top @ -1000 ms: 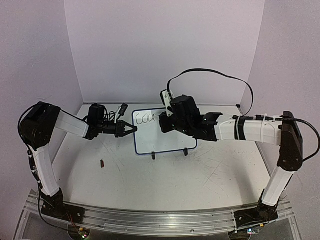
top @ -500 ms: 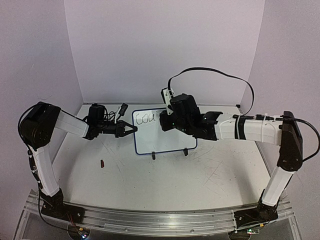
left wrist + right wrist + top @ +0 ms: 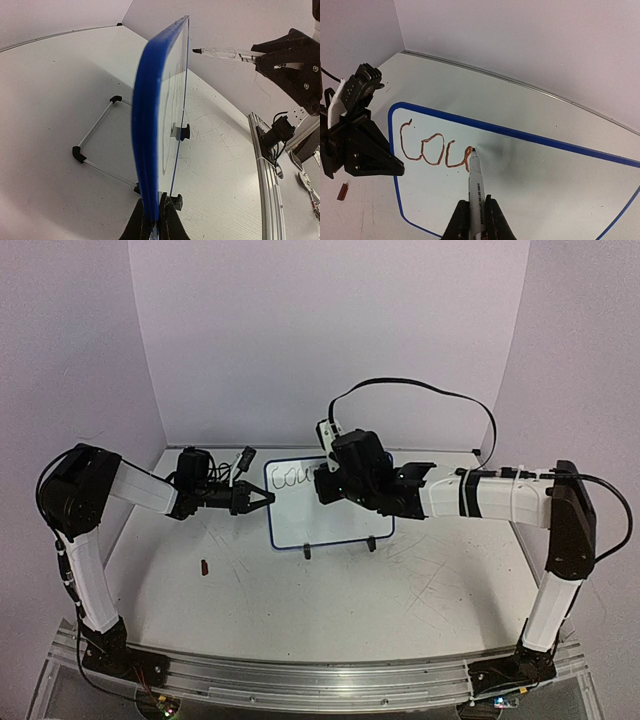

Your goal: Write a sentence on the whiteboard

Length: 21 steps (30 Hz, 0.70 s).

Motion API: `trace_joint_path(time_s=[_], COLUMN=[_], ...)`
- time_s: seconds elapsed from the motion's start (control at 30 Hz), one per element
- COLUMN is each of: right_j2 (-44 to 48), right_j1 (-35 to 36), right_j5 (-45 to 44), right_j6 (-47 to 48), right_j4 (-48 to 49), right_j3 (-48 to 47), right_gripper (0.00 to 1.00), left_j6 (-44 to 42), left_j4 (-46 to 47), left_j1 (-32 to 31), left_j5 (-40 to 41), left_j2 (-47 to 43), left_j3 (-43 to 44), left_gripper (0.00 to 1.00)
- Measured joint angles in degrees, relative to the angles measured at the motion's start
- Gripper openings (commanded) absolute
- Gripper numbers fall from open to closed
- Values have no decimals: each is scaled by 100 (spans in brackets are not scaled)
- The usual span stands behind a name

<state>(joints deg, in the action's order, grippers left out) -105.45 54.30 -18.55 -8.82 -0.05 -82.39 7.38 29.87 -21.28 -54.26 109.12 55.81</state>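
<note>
The whiteboard (image 3: 335, 515) stands upright on the table, blue-framed, seen edge-on in the left wrist view (image 3: 150, 115). My left gripper (image 3: 263, 499) (image 3: 156, 222) is shut on its left edge, one finger on each face. My right gripper (image 3: 326, 486) (image 3: 476, 220) is shut on a marker (image 3: 476, 182), whose tip is just off the board. The sentence (image 3: 434, 149) reads "Cou" in reddish-brown loopy strokes at the board's upper left (image 3: 292, 476), and the tip hovers near the end of the last stroke. From the left wrist, the marker (image 3: 220, 52) points at the board's face.
A small reddish-brown cap (image 3: 205, 566) (image 3: 342, 192) lies on the table left of the board. Black clip feet (image 3: 308, 552) and a wire stand (image 3: 95, 130) hold the board up. A black cable (image 3: 420, 386) arcs above the right arm. Walls enclose the back and both sides.
My right gripper has shifted slightly left and down with the marker, and the last stroke has grown a little. The left gripper and the board have stayed put.
</note>
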Motion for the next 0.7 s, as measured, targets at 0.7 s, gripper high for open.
trace_joint_path(time_s=[0.7], right_j2=[-98], right_j1=[0], right_j5=[-37], right_j6=[2], right_j4=[-76], right_j3=[-186], right_gripper=[0], left_j6=[0], left_j4=[-4], left_j1=[0], left_j5=[0], left_j2=[0], left_j3=[2], left_gripper=[0])
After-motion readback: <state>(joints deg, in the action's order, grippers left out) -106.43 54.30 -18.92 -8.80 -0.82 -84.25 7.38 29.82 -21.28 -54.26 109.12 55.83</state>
